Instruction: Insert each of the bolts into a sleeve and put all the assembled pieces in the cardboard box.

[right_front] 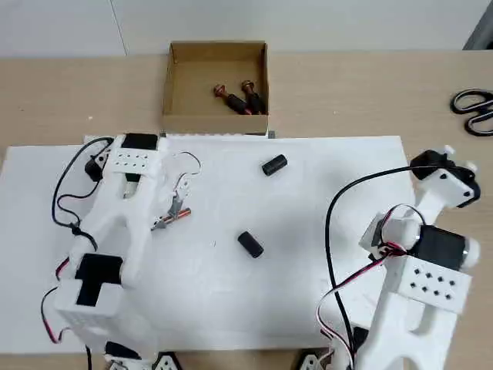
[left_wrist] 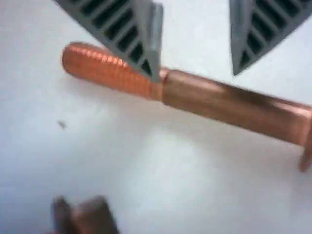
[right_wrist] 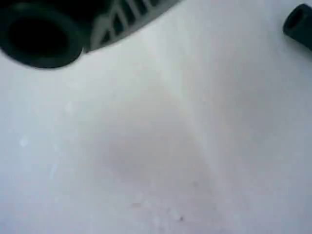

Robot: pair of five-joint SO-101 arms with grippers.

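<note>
1. My left tool (right_front: 176, 202) (left_wrist: 195, 63) sits at the left of the frame over the white sheet (right_front: 308, 293). Its fingers are spread and pinch nothing.
2. A copper bolt (right_front: 176, 217) (left_wrist: 209, 100) lies flat on the sheet right under those fingertips. A second bolt (left_wrist: 83, 214) rests just beside it.
3. The cardboard box (right_front: 166, 85) stands at upper centre on the counter (right_front: 347, 85), and two assembled pieces (right_front: 239, 99) lie inside it.
4. The lower sleeve (right_front: 250, 243) lies at mid-frame. The upper sleeve (right_front: 274, 165) lies a little right of it, nearer the box. The two are apart, and both are on their sides.
5. My right tool (right_front: 441, 171) hangs at the sheet's right edge; I cannot tell whether it is spread or closed.
6. Scissors (right_front: 474, 108) lie at the upper right.
</note>
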